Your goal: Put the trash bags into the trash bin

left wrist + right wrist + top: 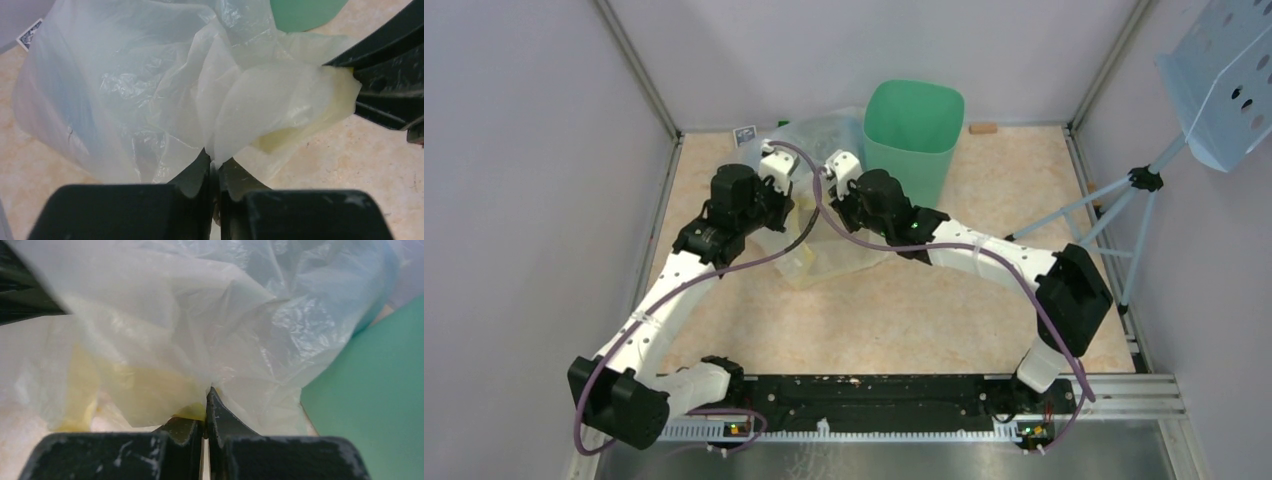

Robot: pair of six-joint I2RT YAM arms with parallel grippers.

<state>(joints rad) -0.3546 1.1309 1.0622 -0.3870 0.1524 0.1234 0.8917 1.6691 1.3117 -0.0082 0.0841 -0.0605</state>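
On the beige table (904, 320) by the green bin (913, 125), the left gripper (214, 162) and right gripper (207, 395) each pinch the yellowish clear bag (280, 105), its pale blue body (65, 100) alongside.

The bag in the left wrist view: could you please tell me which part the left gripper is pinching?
The yellow-tinted part: its creamy fold runs into the left gripper; the light-blue part sits further off.

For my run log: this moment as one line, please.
left gripper: shut on yellowish bag | right gripper: shut on yellowish bag | yellowish bag: outside trash bin
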